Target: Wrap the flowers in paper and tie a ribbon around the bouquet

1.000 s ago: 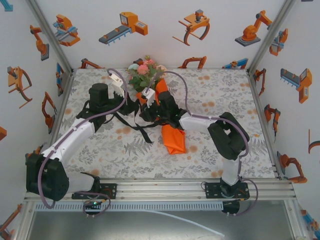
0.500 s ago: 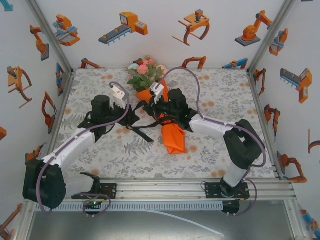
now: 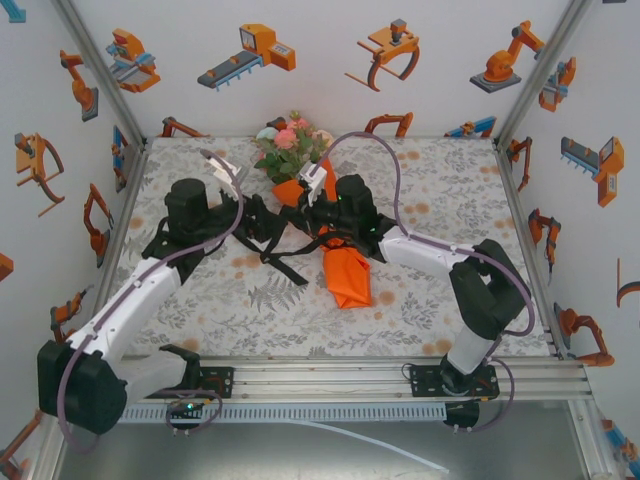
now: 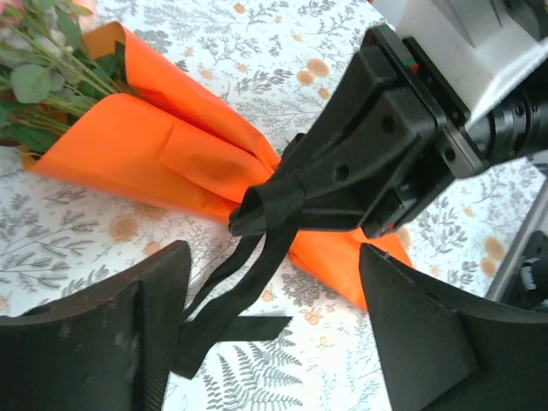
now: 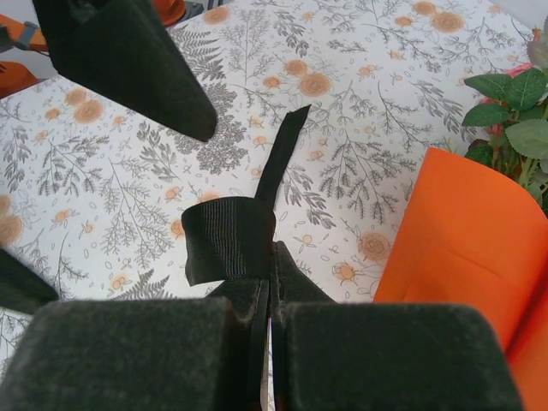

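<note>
The bouquet lies on the table as an orange paper (image 3: pixel 348 275) cone with the flowers (image 3: pixel 288 145) at its far end. A black ribbon (image 3: pixel 285 264) trails left from the cone's middle. My right gripper (image 3: pixel 301 218) is shut on the ribbon (image 5: pixel 227 240), which curls over its fingertips (image 5: pixel 272 291). In the left wrist view that gripper (image 4: pixel 257 210) pinches the ribbon (image 4: pixel 227 300) in front of the paper (image 4: pixel 171 145). My left gripper (image 4: pixel 274 334) stands open just left of it, its jaws wide apart with nothing held. One ribbon strand runs beside its left finger (image 4: pixel 103 342).
The patterned tablecloth (image 3: pixel 440 180) has free room right of and in front of the bouquet. Leaves and stems (image 4: pixel 43 77) stick out of the cone's wide end (image 5: pixel 462 231). White walls with robot pictures close in three sides. A metal rail (image 3: pixel 330 375) runs along the near edge.
My left gripper has opened and let go of the ribbon. My right gripper has shut on the ribbon beside the cone, and that arm has shifted right.
</note>
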Tool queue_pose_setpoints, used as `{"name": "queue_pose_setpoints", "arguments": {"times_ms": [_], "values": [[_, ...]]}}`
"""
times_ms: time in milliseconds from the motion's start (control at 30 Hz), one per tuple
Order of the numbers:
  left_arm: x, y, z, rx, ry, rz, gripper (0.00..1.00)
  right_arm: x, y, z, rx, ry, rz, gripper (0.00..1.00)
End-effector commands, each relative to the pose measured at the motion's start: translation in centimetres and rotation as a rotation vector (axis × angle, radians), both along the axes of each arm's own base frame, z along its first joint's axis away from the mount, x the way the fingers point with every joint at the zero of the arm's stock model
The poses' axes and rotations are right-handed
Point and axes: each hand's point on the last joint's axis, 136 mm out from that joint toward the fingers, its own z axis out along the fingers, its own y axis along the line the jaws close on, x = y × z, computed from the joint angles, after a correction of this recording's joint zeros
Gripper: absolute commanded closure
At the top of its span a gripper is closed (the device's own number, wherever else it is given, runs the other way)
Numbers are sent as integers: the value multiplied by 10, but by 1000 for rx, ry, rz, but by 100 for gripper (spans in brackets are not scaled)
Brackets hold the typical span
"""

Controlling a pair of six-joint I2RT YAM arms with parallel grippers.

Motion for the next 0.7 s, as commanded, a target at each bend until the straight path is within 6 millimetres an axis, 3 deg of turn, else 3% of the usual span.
{"name": "queue_pose_setpoints", "arguments": {"times_ms": [0, 100, 367, 400, 500, 533, 600, 667], "values": [[14, -13, 10, -77, 63, -25, 38, 2, 6, 22, 41, -29, 21, 100], [21, -19, 2, -90, 104, -34, 48, 1, 6, 23, 40, -31, 23, 100], [10, -23, -11, -95, 165, -113, 65, 3, 6, 21, 34, -30, 17, 100], [9, -24, -11, -96, 171, -120, 70, 4, 6, 20, 31, -28, 13, 100], [9, -23, -10, -97, 179, -122, 100, 6, 5, 20, 25, -27, 0, 100], [9, -22, -8, -98, 174, -119, 100, 7, 3, 20, 23, -26, -11, 93], [14, -19, -1, -100, 163, -92, 100, 9, -5, 23, 13, -29, -56, 68], [21, -17, 10, -108, 142, -58, 100, 7, -19, 23, 5, -38, -116, 58]]}}
